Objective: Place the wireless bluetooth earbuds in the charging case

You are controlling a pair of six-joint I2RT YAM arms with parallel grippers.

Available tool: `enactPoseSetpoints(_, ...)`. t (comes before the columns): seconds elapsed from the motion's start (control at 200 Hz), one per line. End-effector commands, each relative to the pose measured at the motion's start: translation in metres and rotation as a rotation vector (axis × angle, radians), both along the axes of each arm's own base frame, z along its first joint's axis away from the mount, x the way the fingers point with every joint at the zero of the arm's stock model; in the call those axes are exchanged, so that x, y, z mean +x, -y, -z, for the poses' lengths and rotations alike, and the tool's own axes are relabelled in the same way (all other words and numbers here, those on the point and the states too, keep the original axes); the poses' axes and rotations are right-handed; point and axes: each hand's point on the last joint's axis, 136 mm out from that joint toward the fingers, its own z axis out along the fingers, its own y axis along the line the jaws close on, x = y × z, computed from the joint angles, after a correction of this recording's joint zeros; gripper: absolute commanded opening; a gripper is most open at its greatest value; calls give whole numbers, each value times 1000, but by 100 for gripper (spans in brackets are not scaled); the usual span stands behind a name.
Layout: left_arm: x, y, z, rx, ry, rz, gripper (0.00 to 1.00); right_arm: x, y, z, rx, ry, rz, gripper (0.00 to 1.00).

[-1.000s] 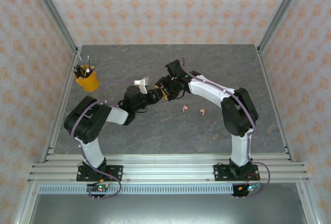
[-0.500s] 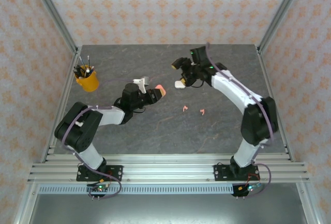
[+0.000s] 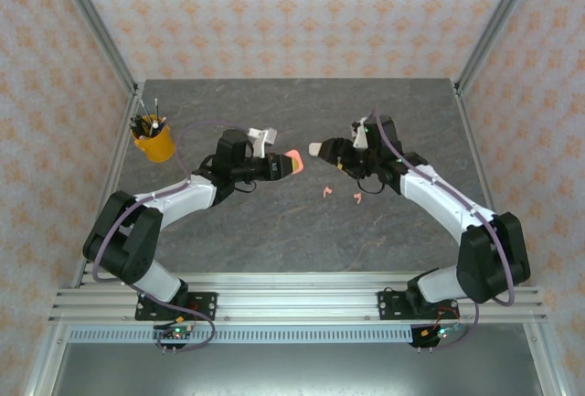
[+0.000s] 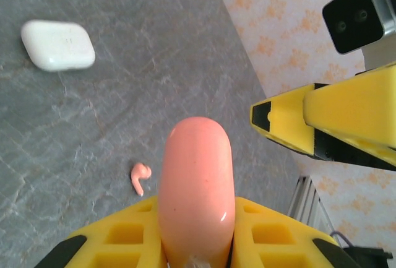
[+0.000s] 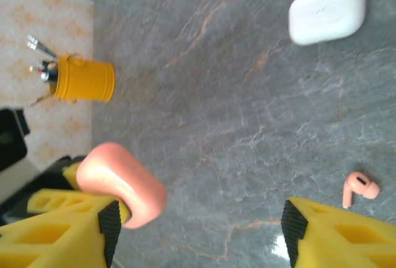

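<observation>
Two pink earbuds [image 3: 324, 192] lay on the gray table [image 3: 274, 231], just right of the middle in the top view. Above them, the left pincer [image 3: 280, 166] was squeezed shut on a pink case [image 3: 292, 159]. The right pincer [image 5: 198, 224] stood wide open, holding nothing. A white case [image 3: 315, 149] lay near it.

pink case [image 4: 197, 156] base: hidden in left gripper [image 4: 197, 218] | white case [image 5: 327, 12]: blurred
</observation>
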Motion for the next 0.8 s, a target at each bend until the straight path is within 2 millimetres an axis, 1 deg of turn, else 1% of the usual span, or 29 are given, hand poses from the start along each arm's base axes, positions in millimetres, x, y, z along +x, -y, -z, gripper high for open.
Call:
enactPoseSetpoints(0.0, -6, 2, -18, -16, 14, 57, 0, -7, -19, -26, 84, 138, -116, 70)
enactPoseSetpoints(0.095, -6, 4, -21, -31, 11, 69, 0, -14, -29, -22, 86, 133, -157, 69)
enactPoseSetpoints(0.23, -4, 7, -24, -42, 7, 78, 0, -19, -41, -18, 82, 125, -201, 68)
enactPoseSetpoints(0.475, -5, 11, -32, -58, 11, 102, 0, -15, -46, -2, 58, 94, -210, 67)
enactPoseSetpoints(0.656, -10, 15, -35, -66, 11, 127, 0, -7, -43, 13, 9, 72, -192, 64)
enactPoseSetpoints(0.796, -15, 14, -39, -60, 21, 136, 0, 2, -30, 25, -21, 52, -140, 62)
